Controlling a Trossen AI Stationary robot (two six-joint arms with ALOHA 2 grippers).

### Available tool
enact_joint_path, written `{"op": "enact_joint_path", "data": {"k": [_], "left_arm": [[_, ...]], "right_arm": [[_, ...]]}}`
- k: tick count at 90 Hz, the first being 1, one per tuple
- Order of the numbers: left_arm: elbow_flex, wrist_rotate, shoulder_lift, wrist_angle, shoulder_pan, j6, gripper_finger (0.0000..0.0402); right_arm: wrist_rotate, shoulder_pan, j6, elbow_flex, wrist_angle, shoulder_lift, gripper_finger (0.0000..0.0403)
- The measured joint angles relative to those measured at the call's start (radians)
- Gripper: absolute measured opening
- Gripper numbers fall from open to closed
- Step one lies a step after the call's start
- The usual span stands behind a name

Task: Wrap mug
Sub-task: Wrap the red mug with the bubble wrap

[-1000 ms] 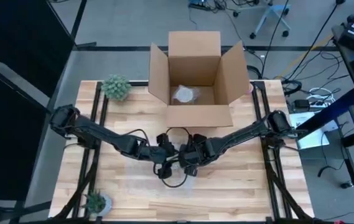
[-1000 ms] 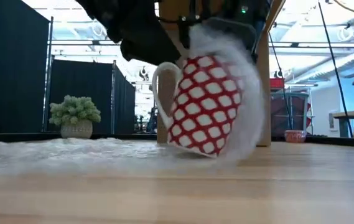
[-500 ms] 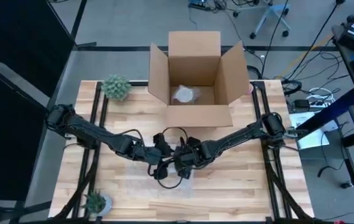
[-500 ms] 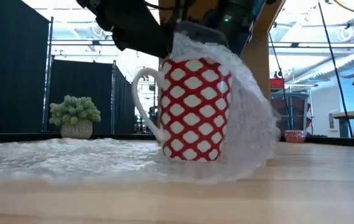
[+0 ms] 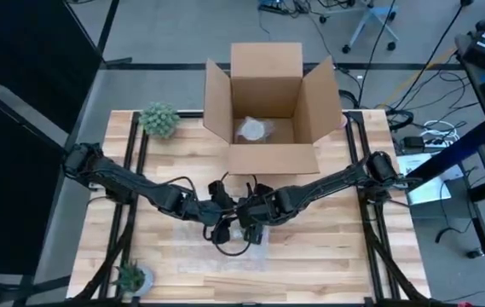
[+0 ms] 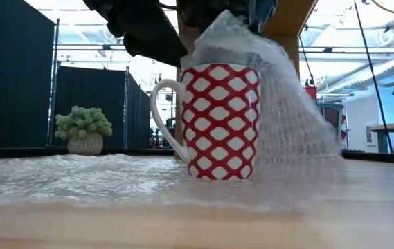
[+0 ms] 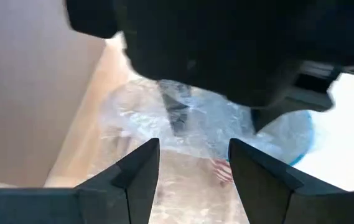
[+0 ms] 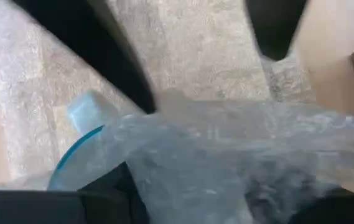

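A red mug with white diamonds [image 6: 221, 121] stands upright on a bubble wrap sheet [image 6: 79, 176], its handle [image 6: 162, 124] toward the table's left. Its inside is blue [image 8: 80, 146]. Part of the sheet is drawn up over the mug's top and falls down its right side [image 6: 293, 124]. My right gripper [image 5: 251, 223] is open at that raised wrap above the mug. My left gripper [image 7: 192, 168] hovers open just left of it, above the handle side [image 6: 148, 34], with nothing between its fingers. My right gripper is at a bunched part of the bubble wrap [image 8: 226, 168] with its two fingers apart, coming from above over the mug's mouth [image 6: 228, 24]. The wrap hangs slack from there, over the rim and down the mug's right side to the table. One layer or several, I cannot tell.
An open cardboard box [image 5: 268, 102] with a wrapped bundle inside [image 5: 252, 130] stands at the table's far middle. A small potted plant [image 5: 158, 119] sits at the far left, another [image 5: 131, 275] at the near left. Loose cables [image 5: 229, 247] lie beside the grippers.
The mug, tilted with its base lifted a second ago, has been set down and now stands upright on the sheet. The wrap over it has been drawn higher above the rim and spreads wider down the mug's right side.
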Motion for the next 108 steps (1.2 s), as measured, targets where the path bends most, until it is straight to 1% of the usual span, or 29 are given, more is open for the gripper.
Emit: {"op": "enact_joint_path", "data": {"k": [7,14,19,39,50,56,62,78,84,94,101,108], "left_arm": [[0.0,-0.039,0.013,0.027,0.002,0.0,0.018],[0.0,-0.044,0.04,0.063,0.002,0.0,0.018],[0.001,-0.038,0.069,0.08,0.003,0.0,0.018],[0.005,0.017,0.172,0.112,0.003,-0.008,0.018],[0.005,0.023,0.18,0.129,0.004,-0.003,0.018],[0.004,0.025,0.178,0.14,0.003,0.005,0.018],[0.004,0.029,0.176,0.146,0.003,0.019,0.018],[0.003,0.034,0.176,0.142,0.003,0.023,0.018],[0.003,0.034,0.176,0.142,0.001,0.023,0.018],[0.003,0.034,0.177,0.143,-0.001,0.03,0.018],[0.003,0.034,0.177,0.144,-0.001,0.031,0.018],[0.003,0.034,0.177,0.144,-0.001,0.031,0.018]], "right_arm": [[0.001,0.001,0.0,0.0,0.001,-0.001,0.0185],[0.001,0.002,0.0,0.0,0.001,0.001,0.0185],[0.002,0.001,0.0,0.0,0.001,0.001,0.0185],[-0.009,0.004,-0.002,-0.003,-0.091,0.008,0.0185],[-0.008,0.011,0.014,0.0,-0.134,0.005,0.0185],[-0.035,0.011,0.013,0.012,-0.173,-0.001,0.0185],[-0.05,0.011,0.013,0.034,-0.219,-0.001,0.0185],[-0.041,0.032,-0.019,0.114,-0.335,-0.046,0.0185],[-0.013,0.038,-0.022,0.118,-0.349,-0.064,0.0185],[0.089,0.047,-0.021,0.121,-0.326,-0.101,0.0185],[0.146,0.046,-0.022,0.122,-0.29,-0.102,0.0185],[0.17,0.046,-0.023,0.096,-0.22,-0.099,0.0185]]}}
